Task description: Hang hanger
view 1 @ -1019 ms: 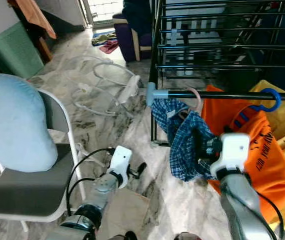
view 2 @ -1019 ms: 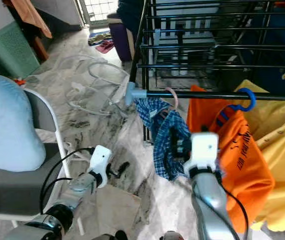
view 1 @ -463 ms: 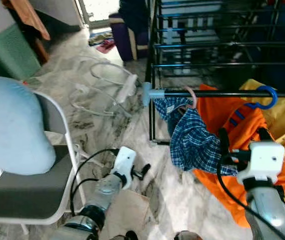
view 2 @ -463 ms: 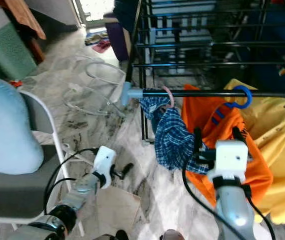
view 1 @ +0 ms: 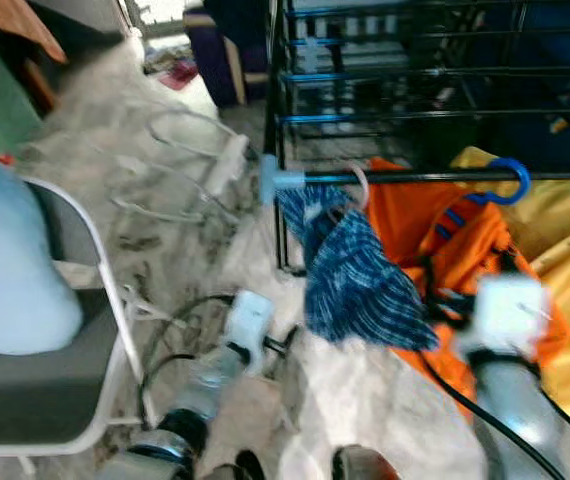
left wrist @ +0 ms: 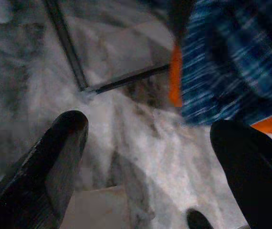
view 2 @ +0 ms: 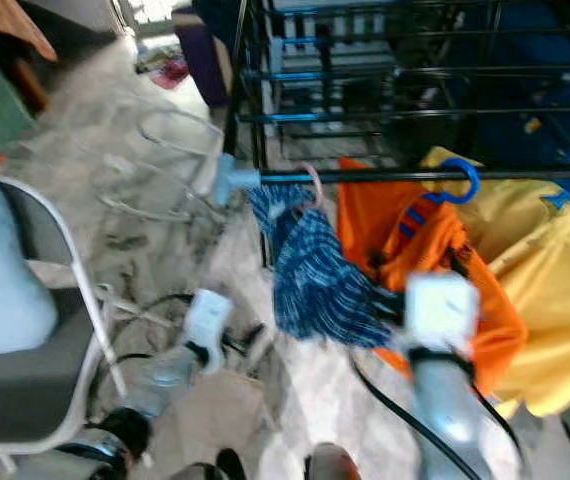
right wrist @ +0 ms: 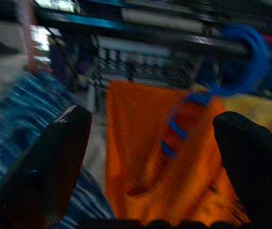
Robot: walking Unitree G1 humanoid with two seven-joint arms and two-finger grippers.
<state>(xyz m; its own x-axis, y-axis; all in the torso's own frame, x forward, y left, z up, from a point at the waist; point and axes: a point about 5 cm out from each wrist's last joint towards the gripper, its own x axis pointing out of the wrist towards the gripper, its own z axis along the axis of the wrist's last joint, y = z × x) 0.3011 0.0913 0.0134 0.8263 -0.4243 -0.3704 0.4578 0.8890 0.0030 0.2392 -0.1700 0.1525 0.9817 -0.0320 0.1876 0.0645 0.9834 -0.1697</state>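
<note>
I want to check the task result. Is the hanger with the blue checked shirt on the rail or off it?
On the rail. The pink hanger hook curves over the black rail, and the blue checked shirt hangs below it.

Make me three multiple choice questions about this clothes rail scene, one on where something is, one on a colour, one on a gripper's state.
1. Where does the blue plaid shirt hang?
A. On the chair
B. At the rail's end, beside the orange shirt
C. On the floor

2. What colour is the hanger hook over the orange shirt?
A. Blue
B. Green
C. White

3. How is the right gripper?
A. Shut on the rail
B. Open, holding nothing
C. Shut on a sock

Answers: 1 B, it hangs next to the rail's light blue end cap. 2 A, a blue hook loops the rail. 3 B, its fingers stand wide apart.
</note>
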